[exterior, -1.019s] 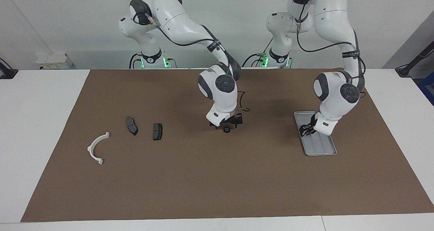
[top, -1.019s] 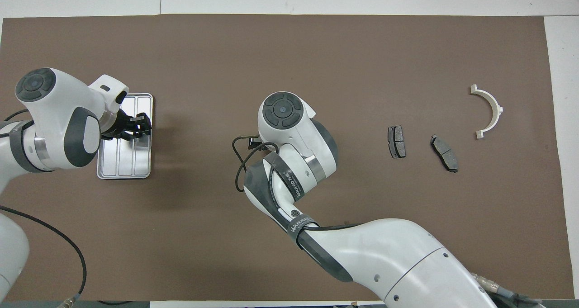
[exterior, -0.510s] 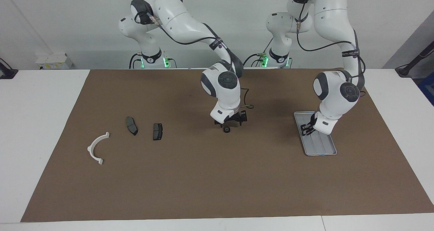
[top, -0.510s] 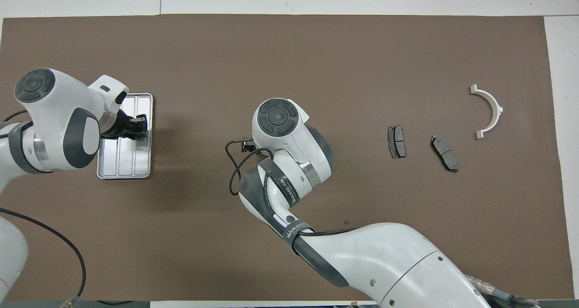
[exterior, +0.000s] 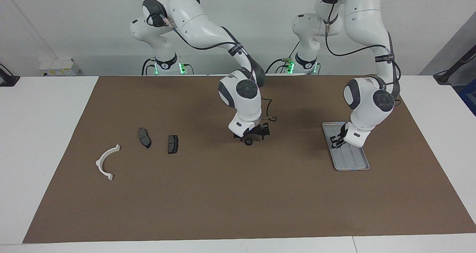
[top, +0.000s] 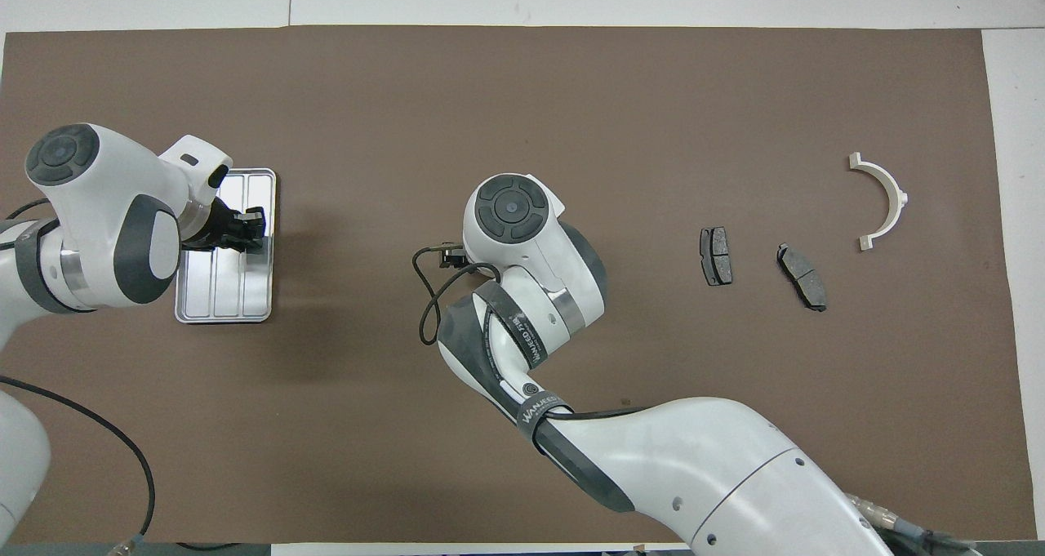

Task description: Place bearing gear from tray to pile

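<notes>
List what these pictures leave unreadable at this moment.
- Small black ring-shaped part on the brown mat: hidden in the overhead view by the right arm's wrist; the facing view does not settle whether the right claw touches it.
- Left claw over the flat ridged silver-grey metal tray: whether it grips anything is too small to tell in either view.

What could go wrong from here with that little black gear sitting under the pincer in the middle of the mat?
1. The gear lies on the mat under the open right pincer, well short of the pile. Being round, it might roll away if one finger touches it first.
2. The left pincer is shut low over the tray. Moving off carelessly could nudge the tray.
</notes>
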`<state>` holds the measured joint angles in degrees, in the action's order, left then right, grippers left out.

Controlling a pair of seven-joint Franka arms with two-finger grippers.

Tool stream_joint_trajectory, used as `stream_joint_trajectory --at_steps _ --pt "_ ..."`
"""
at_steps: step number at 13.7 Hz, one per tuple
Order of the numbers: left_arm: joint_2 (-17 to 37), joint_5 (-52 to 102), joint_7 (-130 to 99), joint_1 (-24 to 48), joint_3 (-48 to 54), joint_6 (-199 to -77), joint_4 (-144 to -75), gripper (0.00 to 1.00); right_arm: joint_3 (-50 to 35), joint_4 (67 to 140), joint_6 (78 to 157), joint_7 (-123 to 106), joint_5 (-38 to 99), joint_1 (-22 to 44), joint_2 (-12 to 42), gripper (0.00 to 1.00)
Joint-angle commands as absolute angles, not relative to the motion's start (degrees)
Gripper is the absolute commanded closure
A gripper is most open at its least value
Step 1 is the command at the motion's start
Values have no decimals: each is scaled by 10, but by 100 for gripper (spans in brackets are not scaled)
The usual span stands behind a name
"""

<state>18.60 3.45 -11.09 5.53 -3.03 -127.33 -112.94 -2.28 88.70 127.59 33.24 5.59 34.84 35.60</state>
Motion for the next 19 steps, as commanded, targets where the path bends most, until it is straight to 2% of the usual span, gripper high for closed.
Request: stream_joint_trajectory --at_steps 1,3,5,9,10,11,13,15,17,19 --pt "172 31 -112 54 -31 -1254 -1129 100 -25 912 1295 319 68 339 341 3" --pt "172 32 -114 54 -31 -1243 -1121 100 -25 914 1296 318 68 339 340 5" --pt "171 37 -137 57 -30 -1236 -1121 100 -25 926 1311 318 68 340 338 10" --pt "169 37 -203 82 -25 -1237 -1119 100 -25 941 1330 313 68 336 337 11" --pt "169 37 -212 83 -25 -1237 -1117 100 -25 941 1330 314 68 337 337 14" --pt "169 38 -220 83 -24 -1237 -1115 100 -25 942 1330 316 68 337 337 24" --pt "164 38 -231 85 -23 -1235 -1114 100 -25 941 1330 319 68 337 337 61" --pt "163 46 -242 91 -24 -1236 -1114 100 -25 941 1330 319 68 337 337 73" --pt "163 51 -243 91 -24 -1237 -1114 100 -25 940 1329 319 68 337 337 91" --pt "163 51 -262 100 -23 -1237 -1111 100 -25 937 1325 319 68 337 337 96"
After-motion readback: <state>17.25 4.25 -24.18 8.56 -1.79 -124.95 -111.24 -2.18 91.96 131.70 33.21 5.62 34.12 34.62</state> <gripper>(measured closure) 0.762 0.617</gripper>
